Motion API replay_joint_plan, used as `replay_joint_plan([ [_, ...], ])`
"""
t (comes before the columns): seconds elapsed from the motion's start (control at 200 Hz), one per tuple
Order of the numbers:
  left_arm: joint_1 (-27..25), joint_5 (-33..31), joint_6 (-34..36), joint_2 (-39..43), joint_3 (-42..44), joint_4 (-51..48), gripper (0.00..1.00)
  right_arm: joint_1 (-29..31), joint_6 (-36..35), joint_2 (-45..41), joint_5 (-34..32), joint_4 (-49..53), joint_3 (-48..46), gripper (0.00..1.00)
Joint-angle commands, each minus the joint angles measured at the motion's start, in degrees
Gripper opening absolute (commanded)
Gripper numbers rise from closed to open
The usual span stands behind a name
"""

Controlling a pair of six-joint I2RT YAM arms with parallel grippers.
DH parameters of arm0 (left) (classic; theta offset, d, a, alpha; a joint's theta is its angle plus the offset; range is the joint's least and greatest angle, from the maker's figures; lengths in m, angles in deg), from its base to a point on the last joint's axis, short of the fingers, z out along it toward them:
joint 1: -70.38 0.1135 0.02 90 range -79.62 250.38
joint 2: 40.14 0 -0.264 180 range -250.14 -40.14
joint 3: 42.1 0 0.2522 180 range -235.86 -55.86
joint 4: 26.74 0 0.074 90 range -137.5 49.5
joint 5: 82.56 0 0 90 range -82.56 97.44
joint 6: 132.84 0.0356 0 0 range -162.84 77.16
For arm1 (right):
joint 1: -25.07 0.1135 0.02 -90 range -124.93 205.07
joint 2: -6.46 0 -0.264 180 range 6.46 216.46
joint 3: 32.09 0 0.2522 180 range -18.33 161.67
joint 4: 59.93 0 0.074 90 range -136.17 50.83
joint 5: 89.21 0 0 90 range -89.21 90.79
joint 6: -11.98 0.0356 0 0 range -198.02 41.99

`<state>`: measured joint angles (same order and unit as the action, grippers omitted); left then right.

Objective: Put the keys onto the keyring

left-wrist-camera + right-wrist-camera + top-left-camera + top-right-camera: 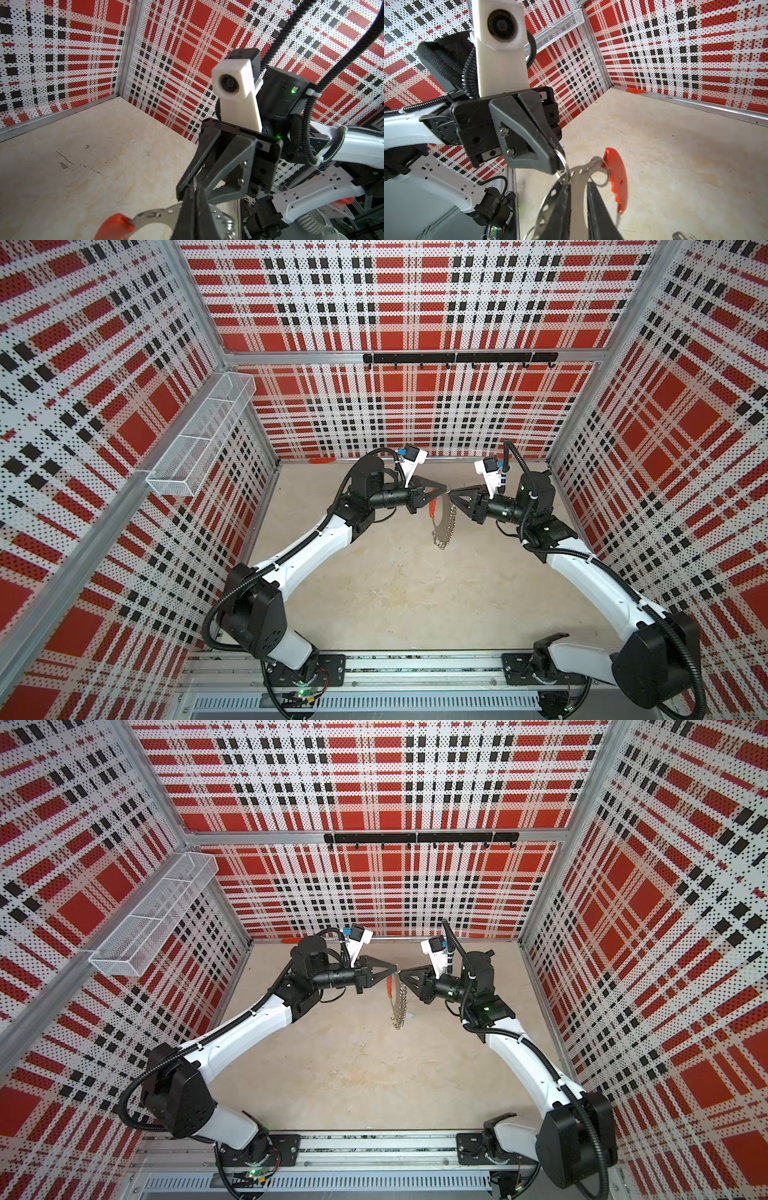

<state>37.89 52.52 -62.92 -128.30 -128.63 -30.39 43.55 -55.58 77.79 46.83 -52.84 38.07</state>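
Bright, even light fills the cell, leaving only faint, soft shadows on the bench (415, 593). Both top views bow the plaid walls (104, 406) around the bench outward toward the picture edges. In the left wrist view the close keyring (153, 215) is blurred, while the walls stay sharp.

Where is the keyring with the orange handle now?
In both top views the keyring hangs at the centre, between the tips of the left tool and the right tool, its orange handle toward the left.
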Motion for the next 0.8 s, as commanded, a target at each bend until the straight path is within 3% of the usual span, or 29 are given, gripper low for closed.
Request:
replay_joint_plan([
  [0.0, -0.1, 1.9, 0.6, 0.6, -1.1, 1.0, 0.00, -1.5, -0.5, -2.5, -1.1, -1.0, -0.1, 0.18],
  [0.175, -0.1, 2.3, -0.1, 0.8, -1.0, 1.9, 0.00, -3.2, 1.8, -4.2, 1.2, -4.3, -1.4, 0.25],
  [0.306, -0.2, 2.5, -0.3, 0.5, -1.1, 2.3, 0.00, -3.2, 7.3, -4.0, 4.6, -12.2, -3.6, 0.27],
  [0.441, -0.6, 2.7, -0.6, 0.2, -1.4, 2.5, 0.00, -3.2, 10.8, -2.4, 6.8, -15.5, -3.8, 0.24],
  [0.792, -1.1, 2.7, -0.5, 0.2, -2.1, 2.2, 0.00, -2.7, 11.9, -1.0, 7.7, -17.3, -4.1, 0.16],
])
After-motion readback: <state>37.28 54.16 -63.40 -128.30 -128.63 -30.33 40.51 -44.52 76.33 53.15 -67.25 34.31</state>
